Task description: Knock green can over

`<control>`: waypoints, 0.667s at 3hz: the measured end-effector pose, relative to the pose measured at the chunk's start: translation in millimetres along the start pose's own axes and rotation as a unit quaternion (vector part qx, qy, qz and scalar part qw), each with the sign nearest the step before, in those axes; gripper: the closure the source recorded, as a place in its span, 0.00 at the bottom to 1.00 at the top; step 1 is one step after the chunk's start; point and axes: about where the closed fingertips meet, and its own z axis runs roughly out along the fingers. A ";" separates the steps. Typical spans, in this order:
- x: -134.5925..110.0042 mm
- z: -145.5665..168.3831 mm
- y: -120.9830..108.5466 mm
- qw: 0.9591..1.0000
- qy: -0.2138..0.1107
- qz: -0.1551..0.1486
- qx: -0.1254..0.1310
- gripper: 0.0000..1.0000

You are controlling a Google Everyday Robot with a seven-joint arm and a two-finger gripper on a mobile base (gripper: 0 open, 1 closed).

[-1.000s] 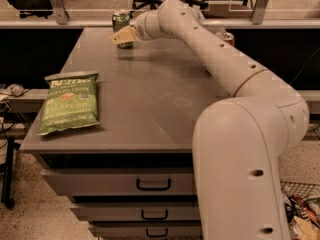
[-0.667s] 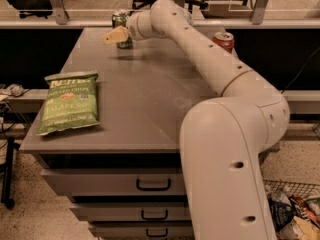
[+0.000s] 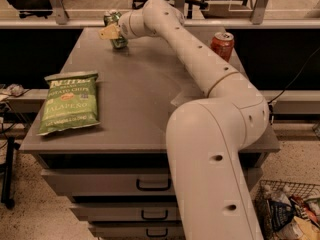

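Observation:
The green can (image 3: 114,25) stands near the far left edge of the grey table (image 3: 145,89), its top leaning slightly to the left. My gripper (image 3: 109,32) is at the end of the long white arm (image 3: 200,64) that reaches across the table. It sits right against the can's front side, partly covering it. I cannot tell whether it touches the can, but it does not hold it yet.
A red can (image 3: 222,44) stands upright at the far right of the table. A green jalapeño chip bag (image 3: 68,103) lies flat at the front left. Drawers (image 3: 150,184) are below the tabletop. A wire basket (image 3: 290,214) with rubbish sits on the floor at right.
My arm has swung to the left and the gripper has moved left along with it, staying at the green can. The red can has come into view behind the arm.

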 end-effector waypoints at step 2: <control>-4.9 -17.2 -3.8 1.000 0.010 -0.022 0.010 0.87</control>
